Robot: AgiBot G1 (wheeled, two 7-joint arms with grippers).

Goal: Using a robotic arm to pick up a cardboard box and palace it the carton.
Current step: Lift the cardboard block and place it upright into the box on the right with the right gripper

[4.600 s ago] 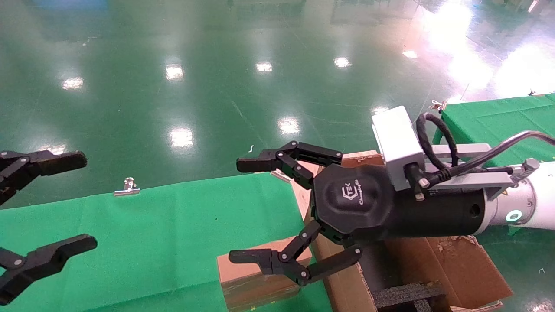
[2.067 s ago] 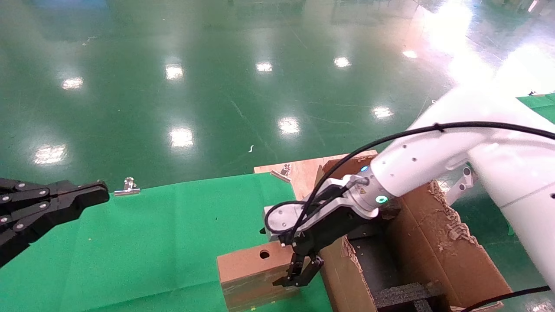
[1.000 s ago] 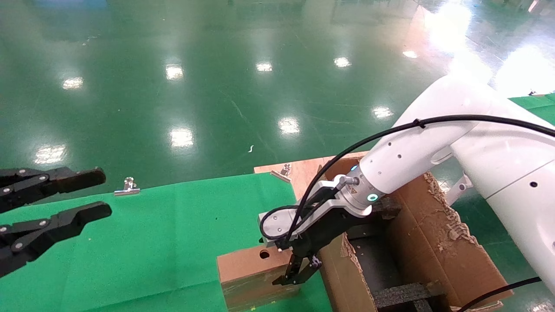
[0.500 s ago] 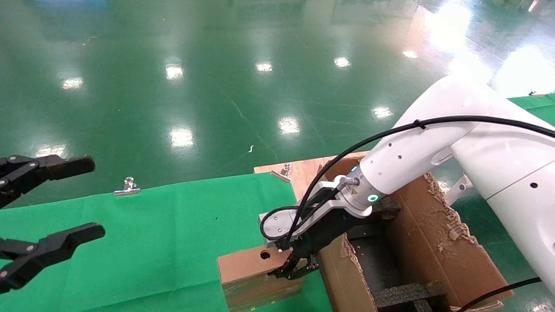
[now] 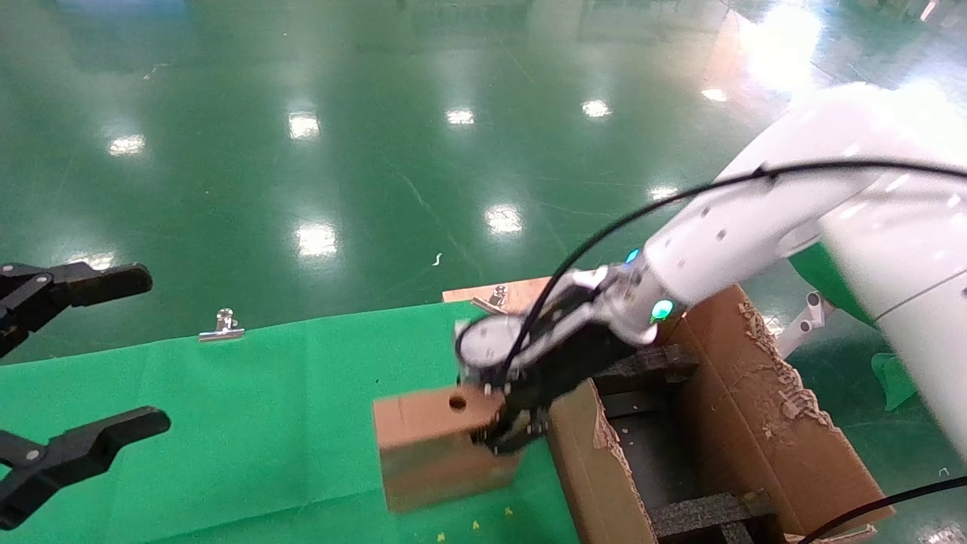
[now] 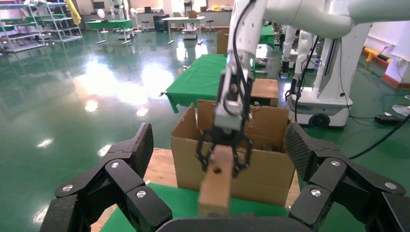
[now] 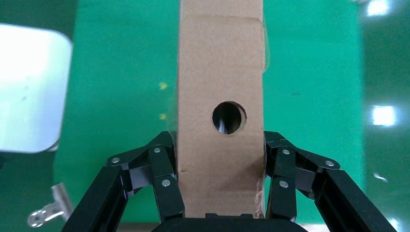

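Observation:
The small cardboard box (image 5: 434,446) with a round hole in its narrow top face hangs slightly tilted just above the green cloth (image 5: 287,393). My right gripper (image 5: 506,438), on the white robotic arm (image 5: 725,234), is shut on the box's end nearest the carton, one finger on each side (image 7: 220,164). The box runs down the middle of the right wrist view (image 7: 220,96). The large carton (image 5: 763,423) with ragged flaps stands right beside it, black foam inserts (image 5: 702,514) inside. My left gripper (image 5: 147,349) is open and empty at the far left. The left wrist view shows the held box (image 6: 216,181) before the carton (image 6: 270,169).
A metal clip (image 5: 223,325) holds the green cloth at the table's far edge. A wooden board (image 5: 514,293) with another clip lies behind the carton. Glossy green floor lies beyond. A second green-covered table (image 6: 203,79) and a white robot base (image 6: 329,96) stand behind the carton.
My right gripper came down over the box's end, closed on it and lifted it off the cloth. My left gripper closed, then opened again, staying at the left.

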